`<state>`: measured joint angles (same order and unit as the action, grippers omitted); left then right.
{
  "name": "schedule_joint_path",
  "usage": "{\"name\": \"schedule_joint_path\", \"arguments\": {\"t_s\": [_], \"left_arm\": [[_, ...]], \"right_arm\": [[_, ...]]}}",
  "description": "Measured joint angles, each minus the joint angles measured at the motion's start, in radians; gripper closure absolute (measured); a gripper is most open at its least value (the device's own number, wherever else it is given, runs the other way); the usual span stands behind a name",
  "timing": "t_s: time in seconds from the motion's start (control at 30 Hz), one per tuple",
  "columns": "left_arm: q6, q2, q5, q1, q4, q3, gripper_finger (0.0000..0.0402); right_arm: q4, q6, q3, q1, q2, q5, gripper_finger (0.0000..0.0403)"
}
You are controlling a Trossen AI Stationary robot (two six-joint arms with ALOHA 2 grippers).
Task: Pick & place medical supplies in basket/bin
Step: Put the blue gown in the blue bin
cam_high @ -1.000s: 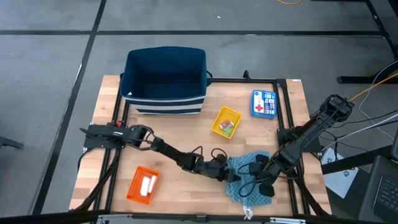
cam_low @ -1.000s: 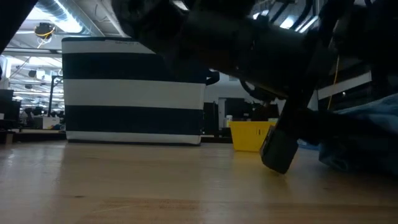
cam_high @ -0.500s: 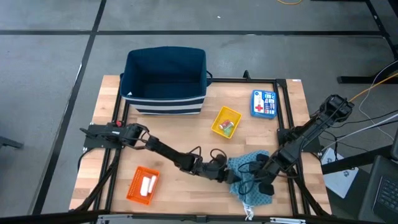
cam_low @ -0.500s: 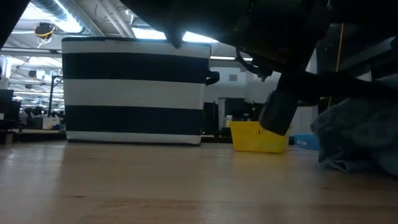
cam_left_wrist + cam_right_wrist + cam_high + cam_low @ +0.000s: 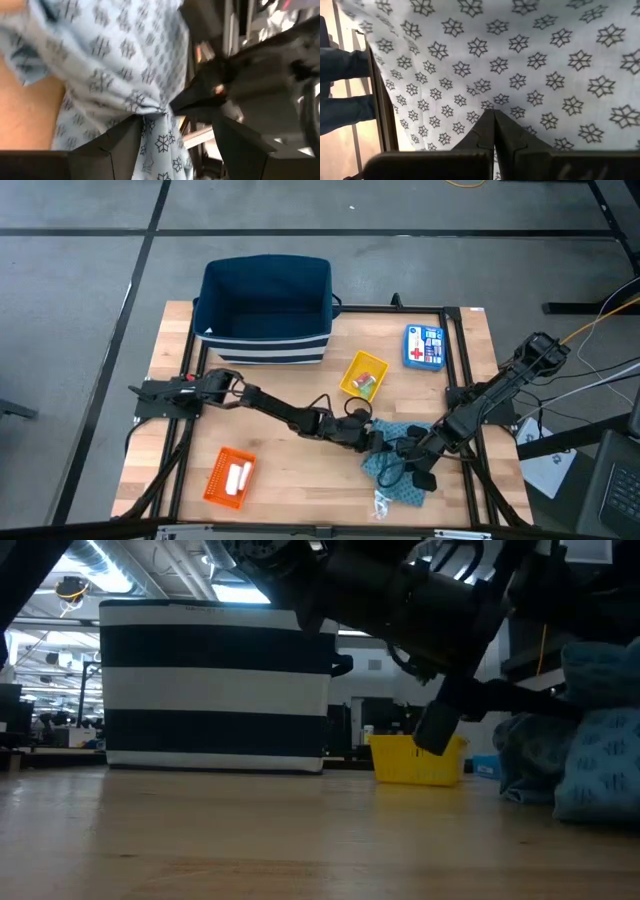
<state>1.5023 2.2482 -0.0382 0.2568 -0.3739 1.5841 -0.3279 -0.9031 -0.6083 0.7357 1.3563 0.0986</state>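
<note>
Both grippers meet at the cloth [image 5: 400, 470] near the tabletop's [image 5: 290, 480] front right. The left gripper [image 5: 372, 442] has its fingers [image 5: 120, 145] spread, with a bunched fold of the patterned fabric caught between them; the right gripper [image 5: 415, 475] has its fingers [image 5: 492, 132] pressed together, pinching the cloth, which fills its wrist view. Compared with a second ago the left arm has swung back — its gripper now sits nearer the yellow tray [image 5: 363, 376] — and the cloth has been gathered into a tighter heap, shifted slightly left, its strings [image 5: 382, 502] trailing off the front edge. In the low view the cloth [image 5: 590, 740] now rises in a taller bundle on the right (earlier it was a somewhat lower heap). The white rolls [image 5: 238, 476] lie in the orange tray [image 5: 228, 478] at front left, and the striped bin [image 5: 265, 310] stands at the back, both unmoved.
</note>
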Motion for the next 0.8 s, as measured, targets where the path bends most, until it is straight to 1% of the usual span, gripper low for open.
{"name": "schedule_joint_path", "arguments": {"t_s": [0.1, 0.23, 0.37, 0.53, 0.63, 0.8], "left_arm": [[0.006, 0.000, 0.039, -0.002, 0.060, 0.000, 0.0162], [0.006, 0.000, 0.052, -0.003, 0.112, 0.000, 0.0162], [0.004, 0.000, 0.061, -0.017, 0.098, 0.000, 0.0162], [-0.005, 0.000, 0.059, -0.039, 0.031, 0.000, 0.0162], [-0.020, 0.001, 0.065, -0.042, 0.055, 0.015, 0.0162], [-0.040, 0.001, 0.118, -0.043, 0.133, 0.028, 0.0162]], "right_arm": [[0.004, 0.007, 0.000, -0.008, 0.000, 0.003, 0.0403], [0.007, 0.023, 0.000, -0.020, 0.000, 0.023, 0.0403], [0.015, 0.029, 0.000, -0.031, 0.000, 0.026, 0.0403], [0.050, 0.041, 0.000, -0.047, 0.000, 0.026, 0.0403], [0.050, 0.045, 0.000, -0.060, 0.000, 0.040, 0.0403], [0.050, 0.065, 0.000, -0.085, 0.000, 0.056, 0.0403]]}}
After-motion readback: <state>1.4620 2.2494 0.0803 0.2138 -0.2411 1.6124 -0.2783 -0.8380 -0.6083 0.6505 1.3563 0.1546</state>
